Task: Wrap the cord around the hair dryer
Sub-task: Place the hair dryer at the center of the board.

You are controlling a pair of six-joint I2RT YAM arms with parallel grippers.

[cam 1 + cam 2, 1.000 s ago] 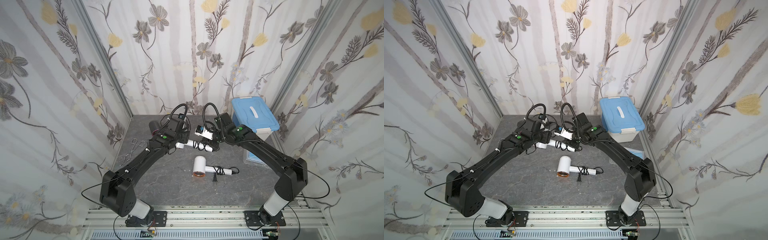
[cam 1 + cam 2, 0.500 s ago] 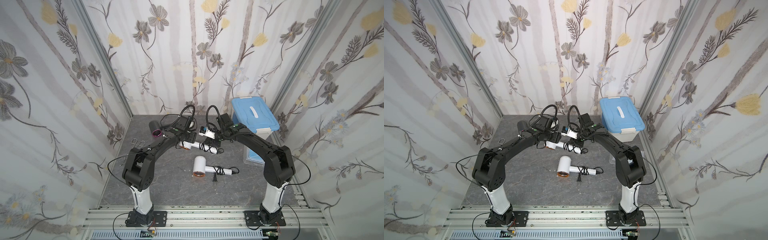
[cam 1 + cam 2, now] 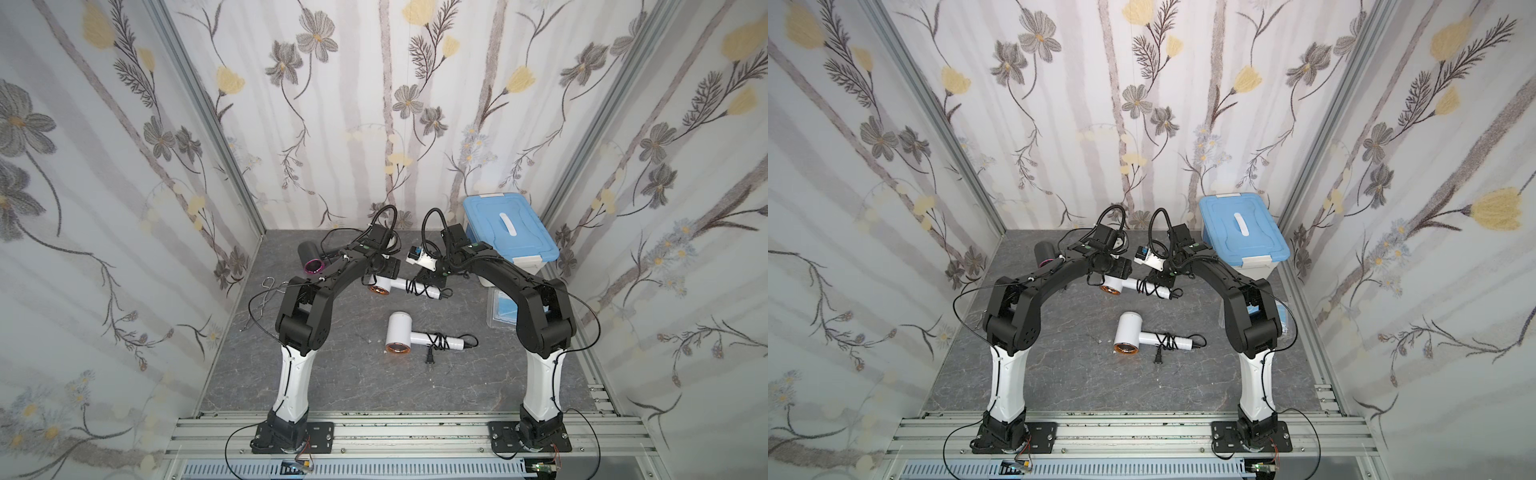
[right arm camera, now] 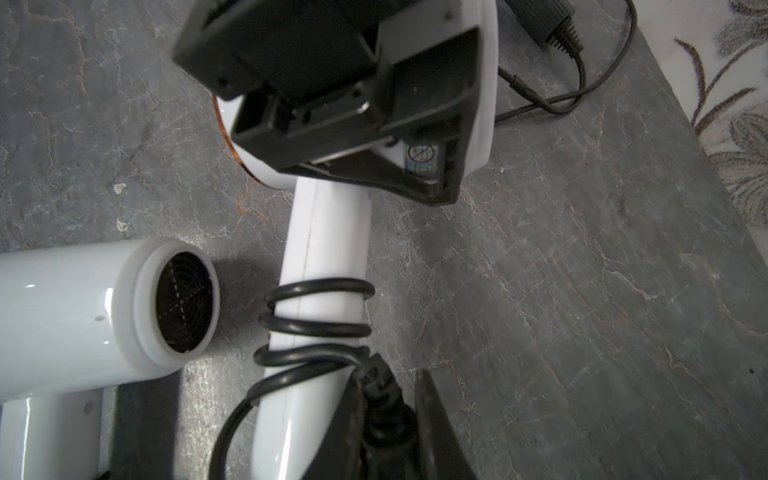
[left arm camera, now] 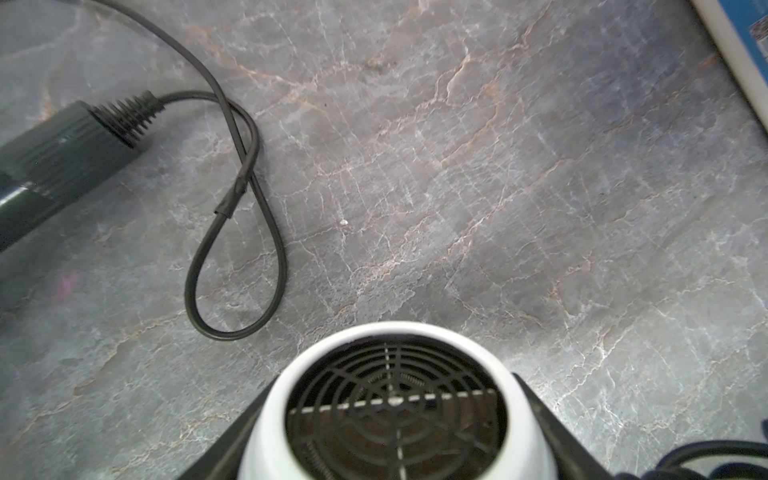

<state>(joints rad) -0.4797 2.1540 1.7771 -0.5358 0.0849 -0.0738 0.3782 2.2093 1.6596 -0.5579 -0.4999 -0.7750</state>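
White plastic barrel of the hair dryer [image 5: 395, 353] sits between the two fingers of the left claw [image 5: 390, 395]. The claw grasps it from both sides, and the rear grille faces the wrist camera. In both top views the left claw [image 3: 381, 272] sits over the barrel.

The right claw [image 4: 388, 411] is clenched on the black cord [image 4: 320, 286] at the lower part of the handle. The thick moulded end of the cord is pinched between its jaws. Above that grip, about three turns of cord lie close together around the handle. One strand curves away from the handle just beside the grip.

In both top views the hair dryer [image 3: 395, 284] spans the gap between the two claws, toward the back of the grey stone-pattern table [image 3: 353, 374]. Whether its handle touches the table cannot be determined.

Positions relative to the hair dryer:
- The second white dryer [image 3: 399, 332] lies near it on the side toward the robot's base, not touching it. Its own cord is wound on its handle and its plug lies on the table.
- The black dryer [image 3: 309, 253] lies beyond the barrel end, on the robot's left. Its cord lies loose in a loop.
- The blue box [image 3: 509, 232], lid on, stands beyond the handle end, on the robot's right.
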